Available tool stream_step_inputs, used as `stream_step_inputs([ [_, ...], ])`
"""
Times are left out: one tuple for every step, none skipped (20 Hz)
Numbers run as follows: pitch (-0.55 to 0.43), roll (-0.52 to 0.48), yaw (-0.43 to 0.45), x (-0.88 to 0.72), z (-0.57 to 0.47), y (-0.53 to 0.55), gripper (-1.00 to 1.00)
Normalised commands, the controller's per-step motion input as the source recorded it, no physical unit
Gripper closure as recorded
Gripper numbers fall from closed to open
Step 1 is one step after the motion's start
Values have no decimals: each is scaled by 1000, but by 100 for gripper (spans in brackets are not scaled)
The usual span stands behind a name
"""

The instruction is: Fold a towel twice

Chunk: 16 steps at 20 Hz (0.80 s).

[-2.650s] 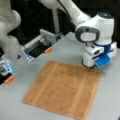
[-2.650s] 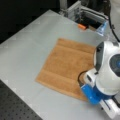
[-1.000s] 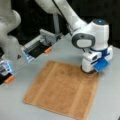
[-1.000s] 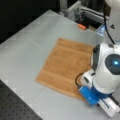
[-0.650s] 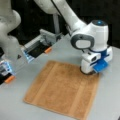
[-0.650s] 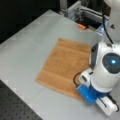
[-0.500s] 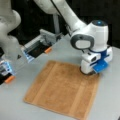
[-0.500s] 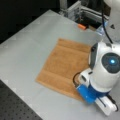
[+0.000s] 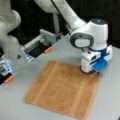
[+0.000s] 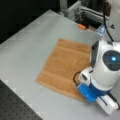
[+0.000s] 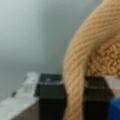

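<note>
Towel (image 9: 62,91) flat, unfolded on counter (image 10: 30,37). Tool (image 9: 88,70) down at its 2 o'clock corner, pinching the raised edge (image 11: 75,75) between its fingers, apparently for the first fold.

Both front views look down from above at the towel (image 9: 62,90) (image 10: 63,67) on the grey table (image 9: 60,50) (image 10: 30,40), from opposite sides; the wrist view sits right against the cloth's raised edge.
</note>
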Motion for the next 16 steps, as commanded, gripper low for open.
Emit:
stream_step_inputs([
  [11,160,-37,-265,128,-275,100],
  [16,160,-48,-253,104,-295,100],
  [18,165,-76,-237,93,-326,100],
  [24,165,-88,-226,77,-367,100],
  [30,167,-115,-219,72,-415,100],
  [31,162,-133,-224,70,-464,100],
  [29,156,-129,-218,59,-480,100],
  [43,154,-156,-229,64,-505,100],
  [44,150,-151,-231,54,-495,100],
  [51,146,-156,-247,57,-497,100],
  [60,165,-163,-281,55,-504,100],
  [56,186,-166,-320,39,-494,100],
  [48,186,-151,-332,29,-471,100],
  [40,189,-159,-367,9,-443,100],
  [29,188,-160,-416,5,-420,100],
  [19,178,-146,-431,-7,-379,100],
])
